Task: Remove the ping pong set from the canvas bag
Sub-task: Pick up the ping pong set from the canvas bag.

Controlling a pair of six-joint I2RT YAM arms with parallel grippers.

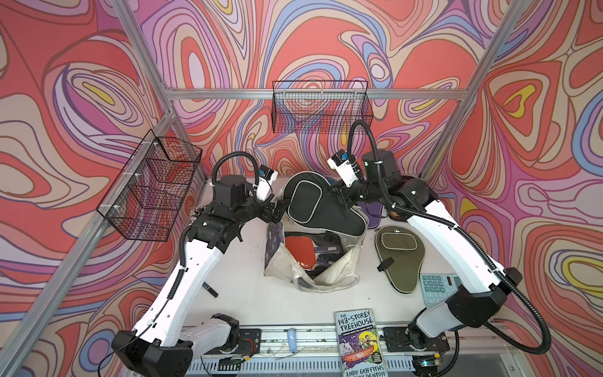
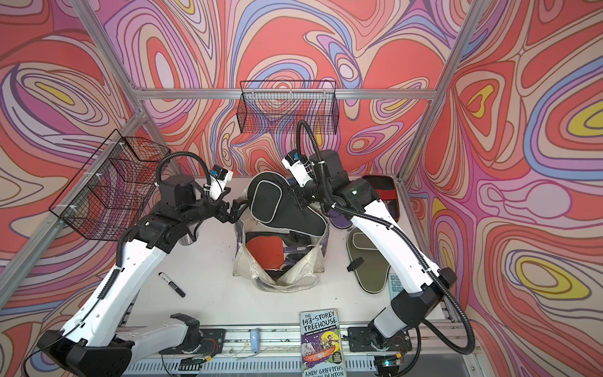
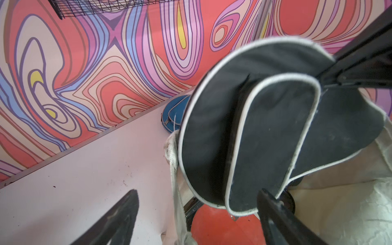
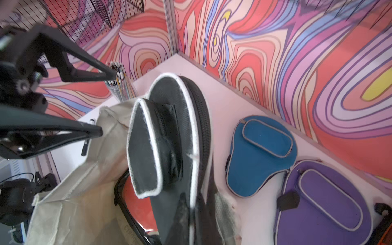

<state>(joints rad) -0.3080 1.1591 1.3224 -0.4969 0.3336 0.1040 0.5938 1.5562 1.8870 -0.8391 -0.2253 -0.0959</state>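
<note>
white tabletop [image 1: 248, 293] boxed in by swirl-patterned walls, two black wire baskets [image 1: 321, 107] hung on them.

cream canvas bag [image 1: 329, 277] mid-tabletop, slumped, mouth gaping upward. holds a red-paddle case [image 1: 298, 248] with a black edge, plus darker items too hidden to name.

black paddle cover [image 1: 321, 205] with pale piping, the biggest piece of the ping pong set in sight. sticks up out of the bag's far side, round head toward the back wall, narrow end across the rim. shows its zip edge in the right wrist view.

olive paddle cover [image 1: 398, 258] flat on the tabletop just right of the bag, partly under the right arm. purple cover [image 4: 324, 201] and blue cover [image 4: 261, 154] flat behind the bag near the back wall, side by side, edges meeting. second case [image 2: 380, 191], black-edged, in the far right corner.

paperback book [image 1: 359, 342] at the near edge. pale blue calculator [image 1: 437, 287] just beside the olive cover, partly under the right arm.

right gripper [image 1: 342, 199] clamped shut on the black paddle cover's edge. left gripper [image 1: 281, 210] just beside the bag's left rim, jaws spread wide, gripping nothing. in its wrist view one finger [image 3: 282, 218] overlaps the cover's lower tip, contact unclear.

cup of pens [image 4: 121, 84] in the far left corner. black marker [image 2: 171, 284] alone on the left of the tabletop, well apart from the bag.
</note>
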